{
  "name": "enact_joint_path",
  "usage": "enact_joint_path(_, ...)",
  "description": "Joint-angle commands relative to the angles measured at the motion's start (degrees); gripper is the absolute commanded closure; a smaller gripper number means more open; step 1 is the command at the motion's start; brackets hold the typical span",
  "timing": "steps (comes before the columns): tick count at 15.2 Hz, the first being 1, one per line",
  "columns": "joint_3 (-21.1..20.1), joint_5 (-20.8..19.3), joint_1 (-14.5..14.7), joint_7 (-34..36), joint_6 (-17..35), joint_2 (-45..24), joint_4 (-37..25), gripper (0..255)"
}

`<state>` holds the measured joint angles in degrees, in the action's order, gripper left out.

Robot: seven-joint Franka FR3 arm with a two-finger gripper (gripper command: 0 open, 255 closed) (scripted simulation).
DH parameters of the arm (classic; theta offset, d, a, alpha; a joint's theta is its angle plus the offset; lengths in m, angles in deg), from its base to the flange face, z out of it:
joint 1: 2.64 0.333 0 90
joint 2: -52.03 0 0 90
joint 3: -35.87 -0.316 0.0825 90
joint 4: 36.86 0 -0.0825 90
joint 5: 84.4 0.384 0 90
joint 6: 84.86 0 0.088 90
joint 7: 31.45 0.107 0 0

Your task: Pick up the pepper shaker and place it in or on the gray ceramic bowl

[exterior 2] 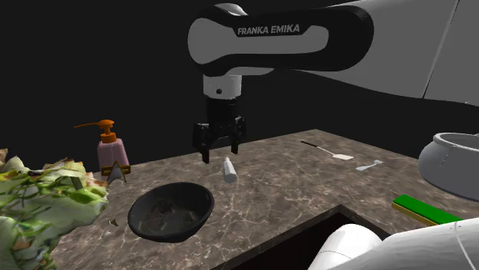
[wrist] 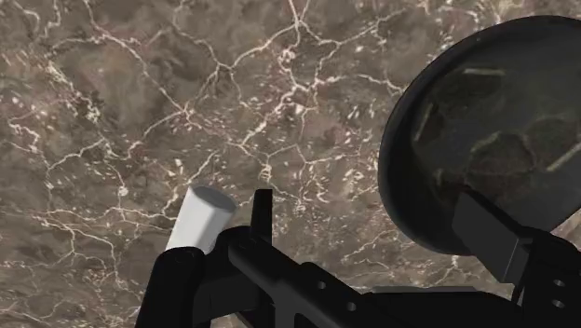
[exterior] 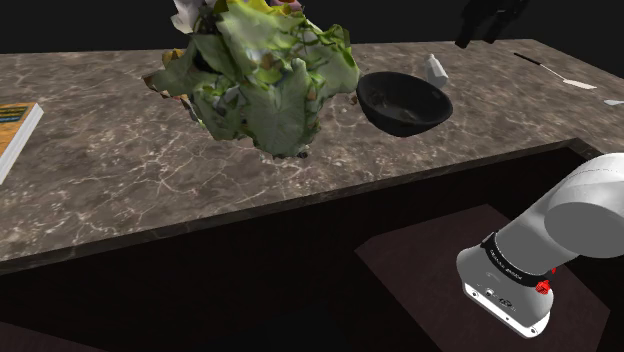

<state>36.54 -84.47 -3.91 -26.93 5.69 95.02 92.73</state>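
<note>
Jaws hang open and empty just above the white shaker, which lies on its side toward the tabletop's far edge, offset beneath the finger farther from the dark bowl.

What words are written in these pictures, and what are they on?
"FRANKA EMIKA": white letters on the arm, on its black part.
Print on the dark ring near the arm's base: too blurred to read.
Print on the book: too small to read.
</note>
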Motion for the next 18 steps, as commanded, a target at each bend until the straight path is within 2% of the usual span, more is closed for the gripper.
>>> enact_joint_path(1,0.00,0.00,0.00,0.00,0.00,0.00,0.00,0)
enact_joint_path(10,11.38,4.80,-3.53,-3.20,16.83,-7.79,4.08,0)
enact_joint_path(16,19.47,11.55,-3.91,-7.74,26.97,-15.69,4.48,0)
enact_joint_path(18,20.21,12.60,-3.73,-8.43,28.61,-16.82,4.91,0)
